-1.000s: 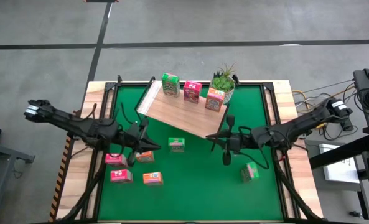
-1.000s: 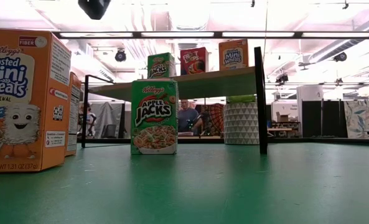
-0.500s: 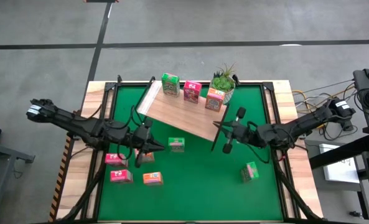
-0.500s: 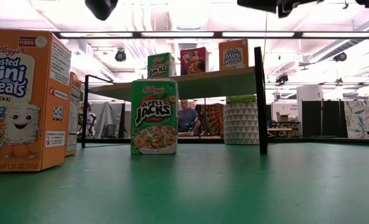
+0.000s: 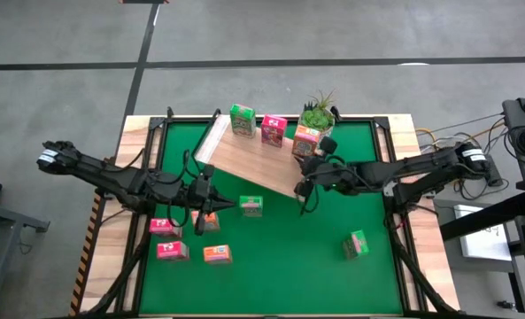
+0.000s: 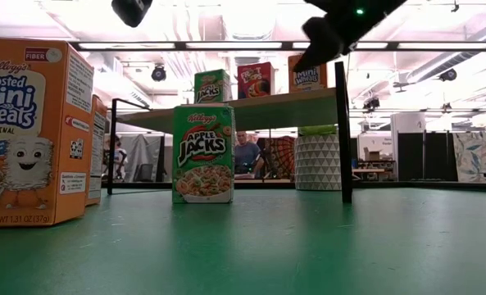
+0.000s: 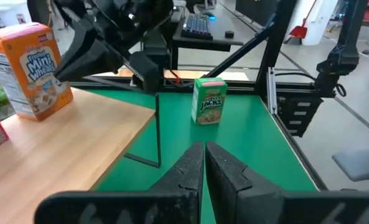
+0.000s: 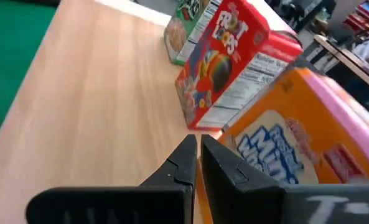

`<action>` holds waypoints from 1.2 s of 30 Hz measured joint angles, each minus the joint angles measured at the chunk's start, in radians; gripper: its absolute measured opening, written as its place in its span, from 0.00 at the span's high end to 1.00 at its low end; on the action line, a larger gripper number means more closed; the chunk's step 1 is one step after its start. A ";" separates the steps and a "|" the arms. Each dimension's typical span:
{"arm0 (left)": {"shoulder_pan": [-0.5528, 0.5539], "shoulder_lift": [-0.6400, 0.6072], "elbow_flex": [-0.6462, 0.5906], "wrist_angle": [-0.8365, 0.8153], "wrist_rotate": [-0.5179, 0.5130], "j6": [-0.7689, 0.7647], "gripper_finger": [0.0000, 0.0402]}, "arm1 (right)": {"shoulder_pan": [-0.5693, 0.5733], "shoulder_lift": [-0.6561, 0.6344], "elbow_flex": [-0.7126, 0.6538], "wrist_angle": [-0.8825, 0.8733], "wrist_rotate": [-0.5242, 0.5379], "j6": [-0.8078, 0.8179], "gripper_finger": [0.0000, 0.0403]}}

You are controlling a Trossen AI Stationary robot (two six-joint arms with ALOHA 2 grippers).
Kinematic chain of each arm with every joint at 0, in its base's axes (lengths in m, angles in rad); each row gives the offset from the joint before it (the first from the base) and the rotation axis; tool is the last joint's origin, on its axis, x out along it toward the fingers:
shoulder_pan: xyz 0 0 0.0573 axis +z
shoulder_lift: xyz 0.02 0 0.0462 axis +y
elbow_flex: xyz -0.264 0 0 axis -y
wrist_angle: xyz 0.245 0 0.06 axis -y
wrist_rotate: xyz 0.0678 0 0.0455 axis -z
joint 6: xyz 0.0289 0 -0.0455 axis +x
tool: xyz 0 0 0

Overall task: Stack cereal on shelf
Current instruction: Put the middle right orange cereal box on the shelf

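Light-wood and white-edged, the large flat rectangular shelf [image 5: 260,158] on its thin black frame stands raised over the green table mat [image 5: 280,266], and it serves as the landmark here. On its far edge three small cereal boxes stand upright in a row, spaced apart with faces outward: a green box [image 5: 242,120], a pink-red box [image 5: 273,130] beside it, and an orange box [image 5: 305,142] at the end nearest the potted green plant [image 5: 317,115]. That tidy line suggests placed stock.

The right end effector [image 5: 307,168] hangs over the shelf's near corner, just beside the orange box, fingers clenched on nothing; its wrist camera looks straight at the orange and pink-red boxes, so it is probably checking or nudging that row.

The left end effector [image 5: 229,209] is off the shelf, in front of its near edge, likewise clenched and empty, close to a loose green box [image 5: 251,206] on the mat. More boxes wait in front of the shelf: two orange ones [image 5: 216,254], two pink-red [image 5: 172,252], and a tilted green one [image 5: 357,244] well apart.
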 joint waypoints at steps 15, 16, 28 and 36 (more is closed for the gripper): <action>0.000 -0.003 0.000 -0.027 -0.005 -0.008 1.00 | -0.022 0.203 0.252 -0.347 0.169 0.043 0.97; 0.000 -0.003 0.000 -0.027 -0.005 -0.008 1.00 | -0.022 0.204 0.253 -0.349 0.177 0.043 0.97; 0.000 -0.003 -0.001 -0.028 -0.005 -0.009 1.00 | -0.065 0.202 0.233 -0.346 0.172 0.032 0.97; 0.000 -0.003 -0.001 -0.029 -0.005 -0.009 1.00 | -0.056 0.200 0.232 -0.361 0.117 0.025 0.97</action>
